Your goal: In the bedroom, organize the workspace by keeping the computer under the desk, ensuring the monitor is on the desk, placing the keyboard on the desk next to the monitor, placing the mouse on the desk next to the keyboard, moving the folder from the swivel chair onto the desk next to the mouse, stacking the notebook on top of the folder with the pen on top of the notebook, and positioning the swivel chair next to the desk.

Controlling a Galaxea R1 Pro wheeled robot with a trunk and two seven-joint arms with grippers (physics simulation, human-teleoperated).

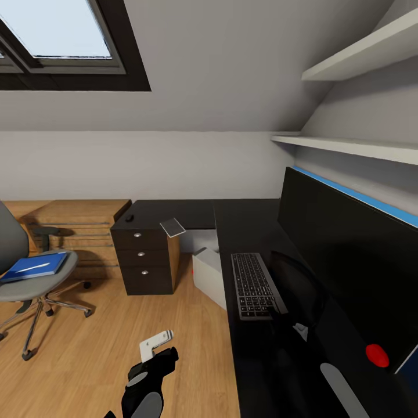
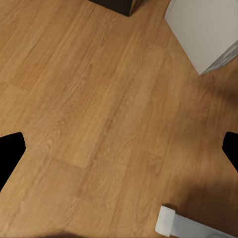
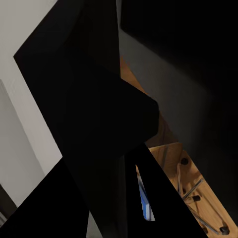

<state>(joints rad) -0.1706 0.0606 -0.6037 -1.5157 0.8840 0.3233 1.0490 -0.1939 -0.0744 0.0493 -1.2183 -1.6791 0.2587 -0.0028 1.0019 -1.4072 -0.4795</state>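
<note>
Left jaws wide over floor; right jaws' state indiscernible; head-view folder on swivel chair.

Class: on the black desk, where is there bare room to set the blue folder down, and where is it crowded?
Bare desk runs from the keyboard's far end to the corner, and between the mouse and the notebook. It is crowded between keyboard and monitor.

Even, soft daylight from slanted dark-framed skylight. Glossy black L-shaped desktop mirrors faint reflections. Right wrist view mostly black, underexposed. Faint shadows on light wooden plank floor.
</note>
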